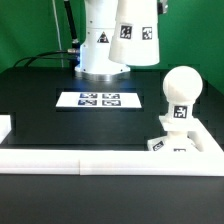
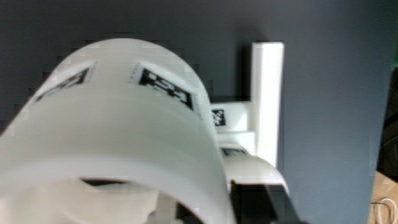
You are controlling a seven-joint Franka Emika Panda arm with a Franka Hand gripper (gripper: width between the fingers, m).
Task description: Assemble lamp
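You have the shade (image 1: 135, 35) up in the air, at the top of the exterior view, well above the black bench (image 1: 60, 85). In the wrist view the shade (image 2: 125, 130) fills most of the picture, so it sits right at the pincer. The pincer's dark fingers show at the bottom of the wrist view. I think it is closed on the shade, since nothing else carries it, but the fingers are only partly visible.

The place where the shade must go is the bulb (image 1: 181, 92). It stands upright on the base block (image 1: 172, 142), at the exterior view's right, close to the white rail (image 1: 100, 160) that borders the bench at the front. So the target lies below the shade and toward the exterior view's right and front. The long axis of the bulb is vertical. The shade seems a little tilted in the exterior view, so you will probably need to bring its axis vertical before you lower it over the round end.

The marker board (image 1: 99, 99) lies flat on the bench, between the robot's foot (image 1: 100, 62) and the rail, to the exterior view's left of the bulb. It is low and should not disturb the path. The air between the shade and the bulb appears free. The rail corner near the base block is the only close thing, so a descent that is off centre could push the bulb sideways.
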